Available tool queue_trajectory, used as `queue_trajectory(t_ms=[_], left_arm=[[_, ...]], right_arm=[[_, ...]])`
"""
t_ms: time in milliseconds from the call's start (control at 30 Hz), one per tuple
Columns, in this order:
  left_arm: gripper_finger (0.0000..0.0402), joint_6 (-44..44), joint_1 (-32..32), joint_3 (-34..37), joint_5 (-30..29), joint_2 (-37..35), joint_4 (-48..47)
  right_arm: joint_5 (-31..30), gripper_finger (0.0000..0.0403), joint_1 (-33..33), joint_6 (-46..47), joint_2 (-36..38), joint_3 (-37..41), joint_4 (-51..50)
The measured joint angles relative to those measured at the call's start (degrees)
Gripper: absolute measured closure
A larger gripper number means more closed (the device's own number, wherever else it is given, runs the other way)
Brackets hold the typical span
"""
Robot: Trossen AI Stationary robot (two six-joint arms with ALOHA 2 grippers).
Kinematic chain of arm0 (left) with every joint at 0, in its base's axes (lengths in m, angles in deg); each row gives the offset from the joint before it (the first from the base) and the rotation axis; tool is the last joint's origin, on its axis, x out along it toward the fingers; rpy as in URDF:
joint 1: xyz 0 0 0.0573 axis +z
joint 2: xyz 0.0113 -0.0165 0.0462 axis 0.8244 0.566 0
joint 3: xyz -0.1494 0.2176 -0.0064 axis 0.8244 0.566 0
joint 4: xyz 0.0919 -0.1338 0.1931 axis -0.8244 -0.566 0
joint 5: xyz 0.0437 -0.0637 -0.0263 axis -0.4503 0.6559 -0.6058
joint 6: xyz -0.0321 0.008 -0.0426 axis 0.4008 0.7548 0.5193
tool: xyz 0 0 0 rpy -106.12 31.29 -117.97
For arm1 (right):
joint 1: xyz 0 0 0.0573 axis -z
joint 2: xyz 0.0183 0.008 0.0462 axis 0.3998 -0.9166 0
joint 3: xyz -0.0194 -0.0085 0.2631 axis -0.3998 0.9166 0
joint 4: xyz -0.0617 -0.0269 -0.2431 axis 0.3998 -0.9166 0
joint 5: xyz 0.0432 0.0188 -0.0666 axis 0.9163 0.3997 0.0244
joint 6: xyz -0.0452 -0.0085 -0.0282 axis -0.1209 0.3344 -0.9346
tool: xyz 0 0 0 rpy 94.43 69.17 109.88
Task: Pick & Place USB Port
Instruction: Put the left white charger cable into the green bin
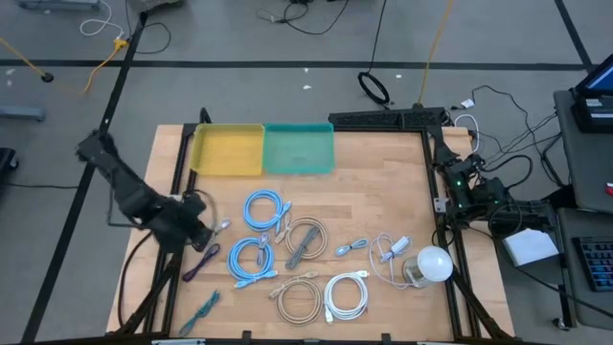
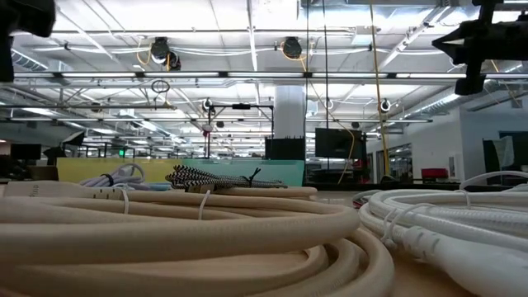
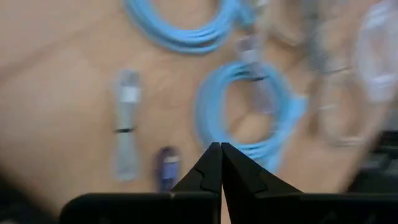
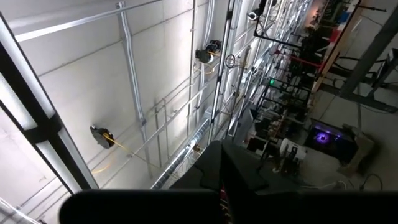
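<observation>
The left gripper (image 1: 203, 233) hung over the left part of the wooden table (image 1: 383, 192), its two dark wedge-shaped fingers (image 3: 211, 171) pressed tip to tip with nothing between them; just ahead of them on the boards lay a short purple cable (image 1: 199, 263) and a small grey bundled USB cable (image 3: 126, 124), neither one touched. The right gripper (image 4: 221, 165) sat folded at the table's right edge beside its base, pointing up at the ceiling, fingers likewise closed and empty. The tabletop was pale planked wood in a black metal frame, strewn with coiled leads: two glossy light-blue coils (image 1: 265, 208) near the middle, a braided black-and-white cable (image 1: 305, 240), a beige coil (image 1: 299, 295) and a white coil (image 1: 346, 295) toward the near edge, a teal bundle (image 1: 204, 308) at the near left, and a rounded white dome-shaped object (image 1: 428, 264) at the right. From table height the beige coil (image 2: 190, 227) appeared as thick, smooth, matte loops cinched with thin white ties. At the far edge stood two shallow rectangular trays side by side and touching, a yellow tray (image 1: 228, 150) and a green tray (image 1: 299, 149). Around the table lay grey floor with trailing wires; beyond it, an open industrial hall with white ceiling panels, pipes and strip lights
</observation>
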Motion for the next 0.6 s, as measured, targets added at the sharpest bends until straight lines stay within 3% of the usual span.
queue_trajectory(t_ms=[67, 133, 400, 600], left_arm=[[0.0399, 0.46, -2.34, 2.40, -4.73, -1.57, 4.81], [0.0396, -4.71, -2.20, 3.97, -5.57, -1.53, 7.53], [0.0398, -17.30, 3.20, 8.01, 8.08, 3.22, 9.06], [0.0377, -22.54, 10.81, 8.21, 12.51, 7.55, 7.38]], right_arm=[[-0.22, 0.0403, 0.00, -0.46, -0.01, 0.00, -0.69], [-0.28, 0.0403, 0.00, -0.54, 0.01, 0.00, -1.75], [-0.16, 0.0403, 0.00, -0.01, -0.01, 0.00, -5.23], [0.00, 0.0403, 0.00, 1.41, -0.01, 0.00, -5.69]])
